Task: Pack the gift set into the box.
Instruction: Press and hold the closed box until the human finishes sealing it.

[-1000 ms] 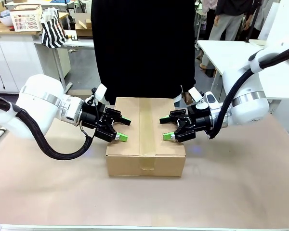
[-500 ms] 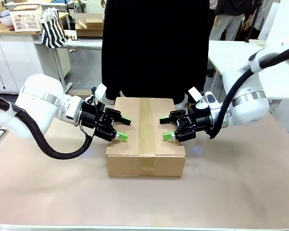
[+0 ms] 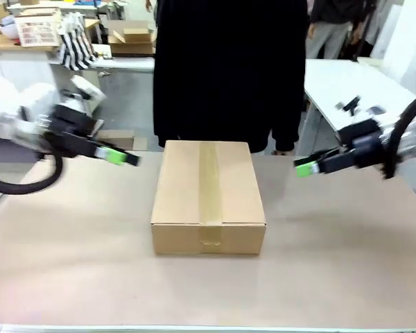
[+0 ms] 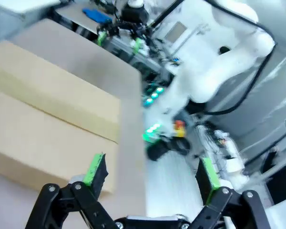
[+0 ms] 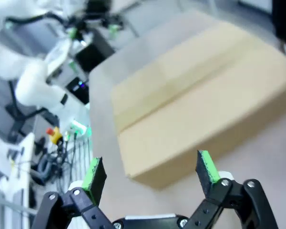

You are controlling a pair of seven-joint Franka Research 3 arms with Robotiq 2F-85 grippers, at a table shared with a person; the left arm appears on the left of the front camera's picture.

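Cardboard box (image 3: 208, 194) shut, between hands | left hand (image 3: 125, 157), right hand (image 3: 306, 166) apart, released, blurred, seemingly empty

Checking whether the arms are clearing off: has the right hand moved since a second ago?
Yes. The right hand has pulled back from over the box toward the table's right side, and now sits clear of the box's right edge, open.

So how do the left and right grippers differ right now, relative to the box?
The left gripper hangs off the left side of the box, fingers pointing right; the right gripper hangs off its right side, pointing left. The left sits slightly higher in the front view. Both are open, empty and clear of the closed, taped box.
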